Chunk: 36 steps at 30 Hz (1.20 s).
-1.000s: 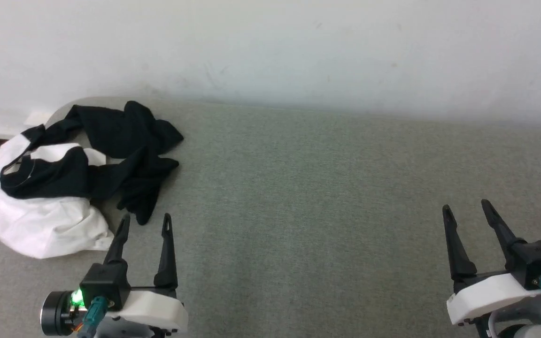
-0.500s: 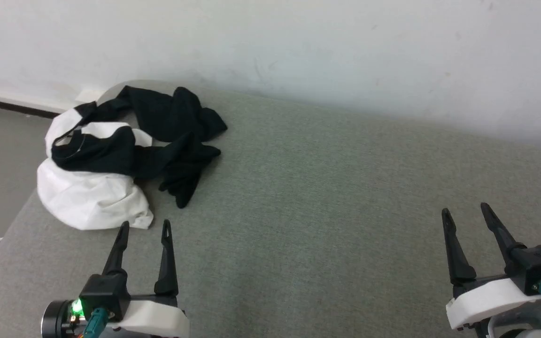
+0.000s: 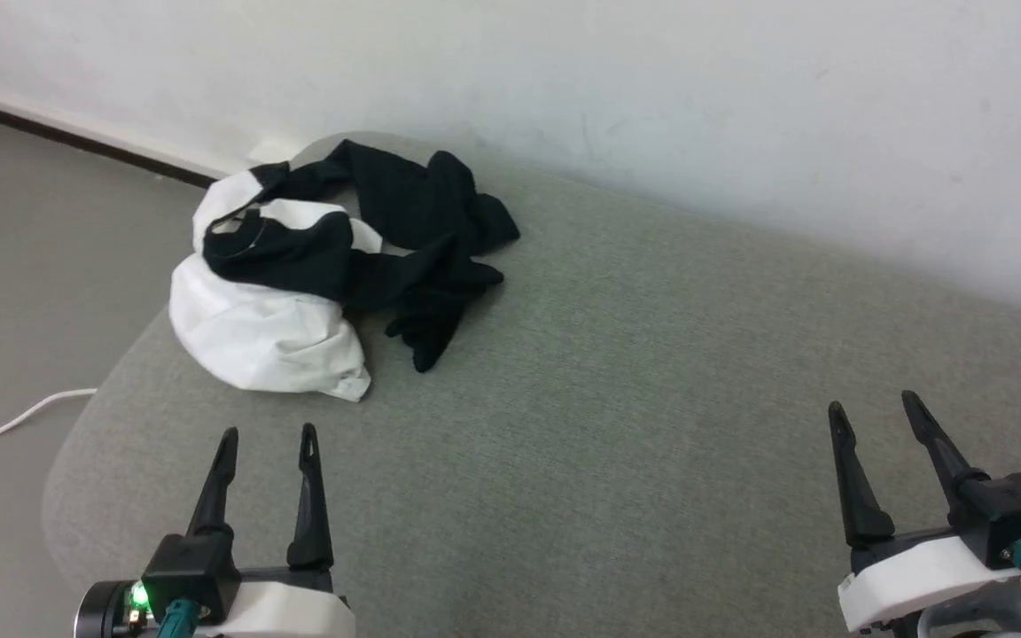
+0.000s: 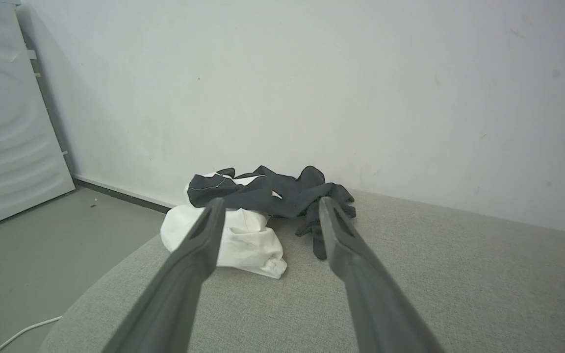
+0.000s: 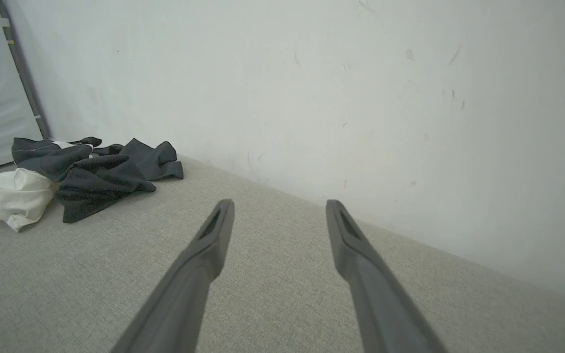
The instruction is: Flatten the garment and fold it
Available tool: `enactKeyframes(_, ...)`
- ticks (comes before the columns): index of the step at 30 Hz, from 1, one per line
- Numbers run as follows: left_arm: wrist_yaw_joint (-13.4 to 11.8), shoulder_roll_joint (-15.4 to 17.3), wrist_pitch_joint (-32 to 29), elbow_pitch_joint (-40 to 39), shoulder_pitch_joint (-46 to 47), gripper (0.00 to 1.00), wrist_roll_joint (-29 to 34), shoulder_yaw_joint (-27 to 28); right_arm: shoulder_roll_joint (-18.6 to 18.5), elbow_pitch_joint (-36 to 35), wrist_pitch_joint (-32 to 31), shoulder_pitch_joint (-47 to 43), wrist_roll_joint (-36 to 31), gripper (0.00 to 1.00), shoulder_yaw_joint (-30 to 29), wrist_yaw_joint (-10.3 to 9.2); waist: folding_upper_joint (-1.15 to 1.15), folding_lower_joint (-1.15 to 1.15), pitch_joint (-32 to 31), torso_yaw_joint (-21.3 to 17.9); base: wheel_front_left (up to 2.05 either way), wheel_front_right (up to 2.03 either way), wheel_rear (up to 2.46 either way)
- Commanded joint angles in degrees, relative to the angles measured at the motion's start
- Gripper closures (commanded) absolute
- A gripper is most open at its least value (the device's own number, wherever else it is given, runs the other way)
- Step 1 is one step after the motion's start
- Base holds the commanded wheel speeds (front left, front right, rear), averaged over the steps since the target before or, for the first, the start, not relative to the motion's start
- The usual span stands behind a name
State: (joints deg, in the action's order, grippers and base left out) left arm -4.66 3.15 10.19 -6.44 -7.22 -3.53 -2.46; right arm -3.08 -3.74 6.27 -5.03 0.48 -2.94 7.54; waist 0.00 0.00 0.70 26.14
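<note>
1. The left gripper (image 3: 268, 430) at 7 o'clock and the right gripper (image 3: 872, 402) at 4 o'clock both have their fingers apart and hold nothing.
2. A soft, grey, woven cushion (image 3: 608, 399) lies under them.
3. The shirt (image 3: 271, 341) sits at 11 o'clock in a crumpled heap, white with black sleeves.
4. The left wrist view adds a white panel (image 4: 8, 122) with wavy ridges at 9 o'clock.

Grey floor (image 3: 23, 266), scuffed white wall (image 3: 652, 97)
</note>
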Motion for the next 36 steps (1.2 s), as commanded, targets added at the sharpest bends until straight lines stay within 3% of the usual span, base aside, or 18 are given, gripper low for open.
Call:
enactKeyframes(1,-0.46,-0.16,0.56,-0.44,-0.9,0.0,-0.3,-0.07,0.13,-0.37,0.51,-0.58,0.08,0.0,0.11,-0.04,0.0,0.0,-0.25,2.34,0.0,0.0,0.0)
enactKeyframes(11,-0.91,-0.19,1.76,-1.09,-2.29,0.0,-0.59,-0.11,0.15,-0.53,1.11,-1.1,0.5,0.0,0.7,-0.04,0.0,0.0,-0.78,7.01,0.0,0.0,0.0)
enactKeyframes(36,-2.41,-0.26,4.75,-3.1,-4.51,0.0,-1.58,-1.61,0.2,-1.8,2.89,-2.27,0.56,0.0,0.06,-0.05,0.0,0.0,-0.12,14.08,0.0,0.0,0.0)
